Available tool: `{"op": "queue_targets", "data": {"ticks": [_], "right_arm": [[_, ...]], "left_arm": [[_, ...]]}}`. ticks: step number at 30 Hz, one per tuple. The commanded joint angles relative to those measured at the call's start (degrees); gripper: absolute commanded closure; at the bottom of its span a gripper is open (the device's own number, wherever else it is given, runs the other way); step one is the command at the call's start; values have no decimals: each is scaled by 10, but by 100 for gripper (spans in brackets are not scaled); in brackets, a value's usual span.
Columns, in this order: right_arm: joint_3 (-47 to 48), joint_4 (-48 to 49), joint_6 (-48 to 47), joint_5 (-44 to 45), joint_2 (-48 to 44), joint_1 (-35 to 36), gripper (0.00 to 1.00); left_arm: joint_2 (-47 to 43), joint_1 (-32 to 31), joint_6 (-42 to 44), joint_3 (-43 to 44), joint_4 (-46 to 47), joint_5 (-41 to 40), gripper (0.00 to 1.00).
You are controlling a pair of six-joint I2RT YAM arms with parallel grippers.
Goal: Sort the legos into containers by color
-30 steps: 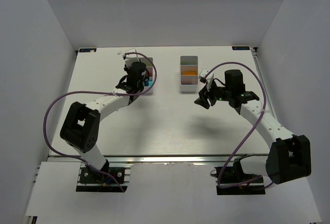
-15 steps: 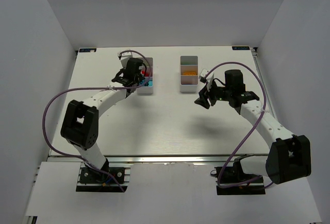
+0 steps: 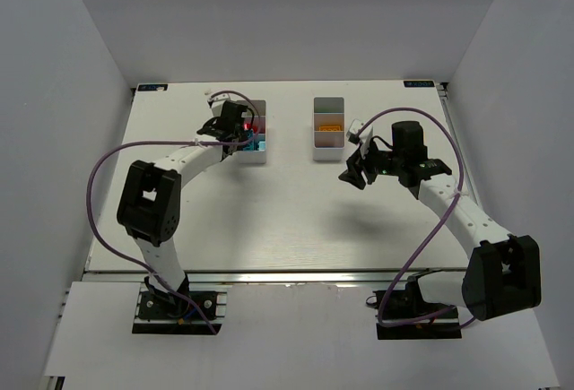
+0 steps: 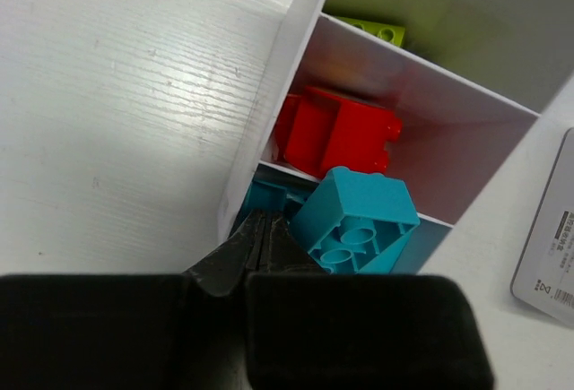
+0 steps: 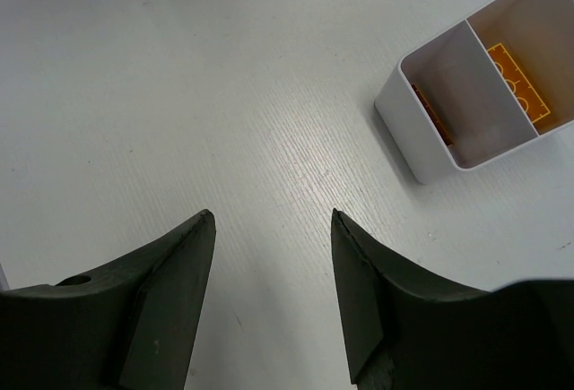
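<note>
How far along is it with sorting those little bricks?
Nearly done, it seems. Red brick, blue brick and lime brick lie in separate compartments of the left bin; orange bricks in the right bin. In hand: nothing; left gripper shut, right gripper open, empty. Left: no loose bricks show on the table.

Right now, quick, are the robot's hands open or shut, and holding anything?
Left gripper: shut, holding nothing, tips beside the blue brick.
Right gripper: open, holding nothing.
</note>
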Motion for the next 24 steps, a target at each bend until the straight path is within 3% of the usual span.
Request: {"op": "queue_targets", "data": {"ticks": [1,14,24], "right_arm": [[2,11,2,-2,-2,-4,40],[-5,11,4,-5,-4,-5,40],[-3,12,4,-6,-3,-5,40]], "left_arm": [[-7,0,-7,20,-6,21,92],[-62,0,-11,-12,-5,-26,92],[-88,0,2,-28,-12,65,95]]}}
